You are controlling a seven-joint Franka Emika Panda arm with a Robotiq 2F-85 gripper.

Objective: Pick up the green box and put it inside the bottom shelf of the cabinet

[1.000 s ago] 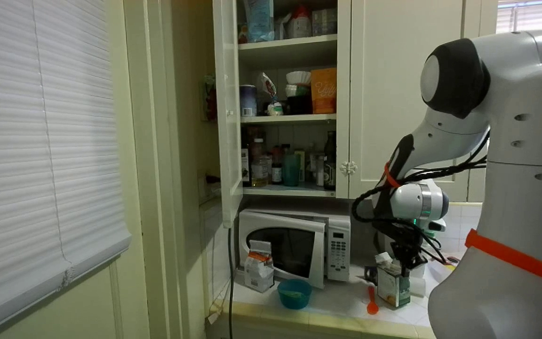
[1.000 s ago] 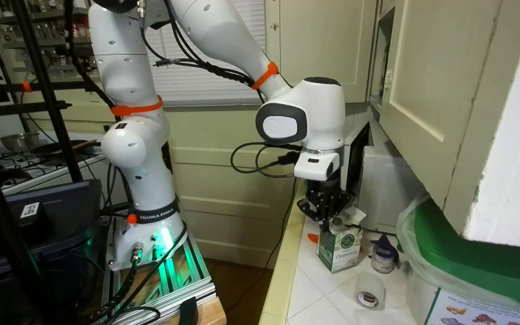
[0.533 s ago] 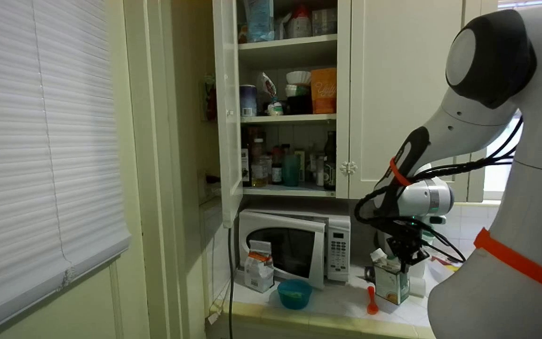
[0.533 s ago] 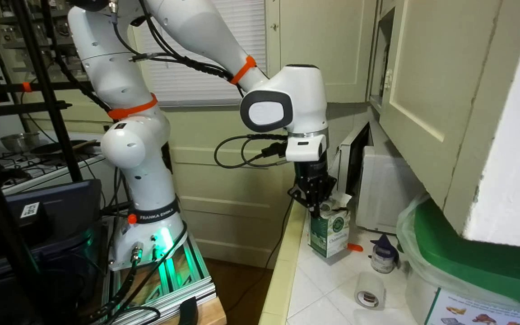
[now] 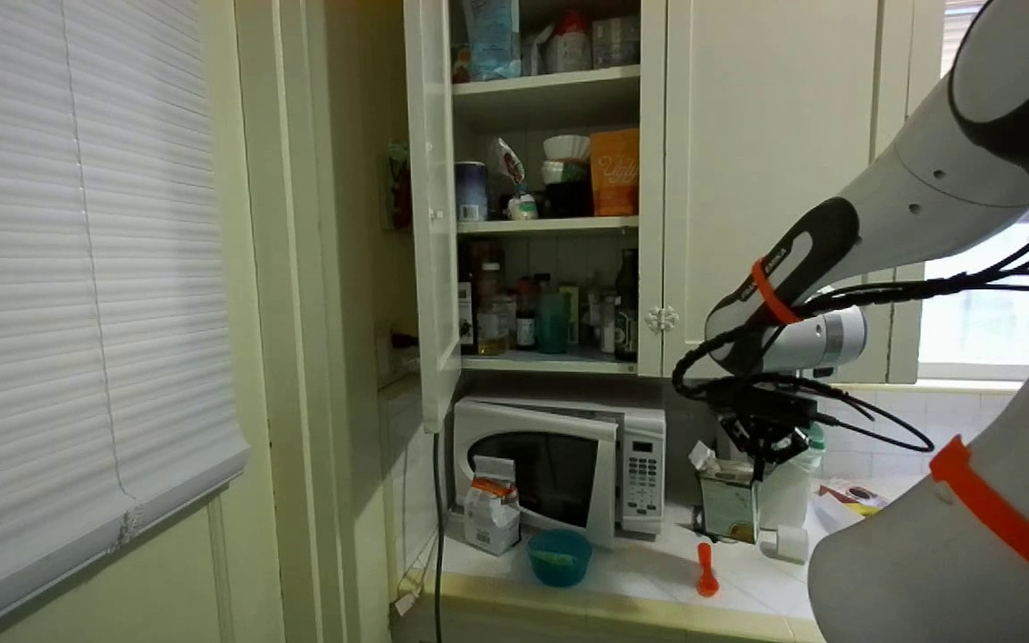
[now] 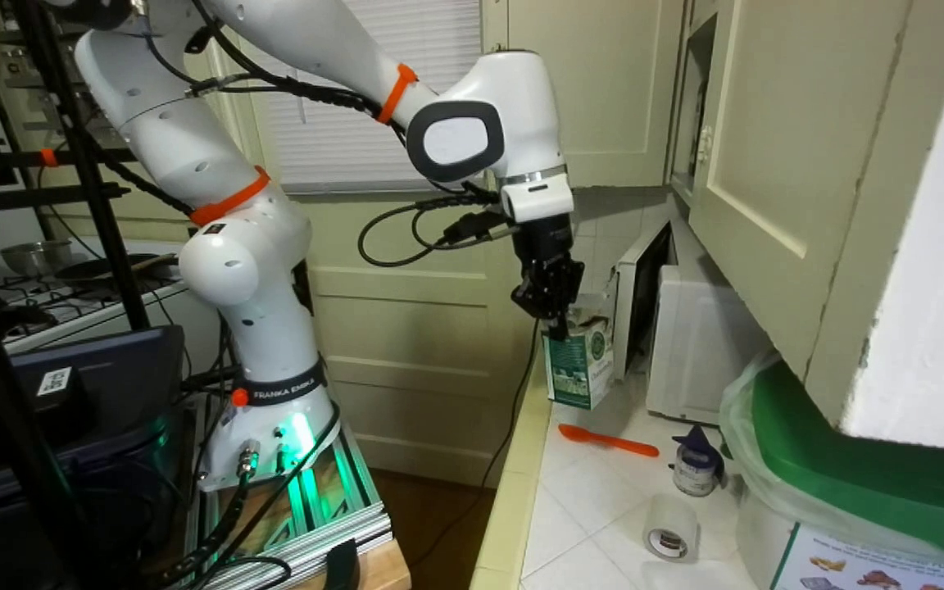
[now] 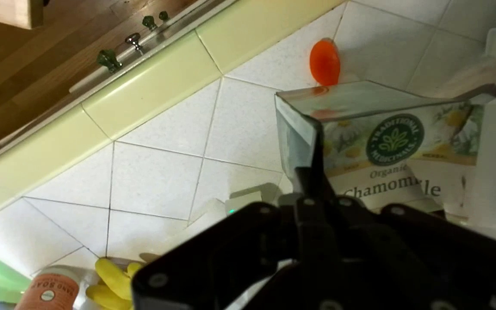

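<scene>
Green box (image 6: pixel 577 369) is held aloft by the gripper (image 6: pixel 556 329) in an exterior view, roughly upright, apparently clear of the white tiled counter (image 6: pixel 562 524); orange spoon (image 6: pixel 608 441) is seen lying near it. In an exterior view, the bottom shelf (image 5: pixel 541 364) is exposed by the swung-out cabinet door (image 5: pixel 432 223) but crowded with bottles (image 5: pixel 627 304); a gap will probably have to be found. More height is needed, as the microwave (image 5: pixel 550 464) is set below that shelf. Blinds (image 5: pixel 139 250) are drawn. In the wrist view, the box is pinched at one edge by the fingers (image 7: pixel 318 148), presumably because its full width can't be spanned; swing should be expected. Past the counter, wood floor (image 7: pixel 15 86) is seen.
</scene>
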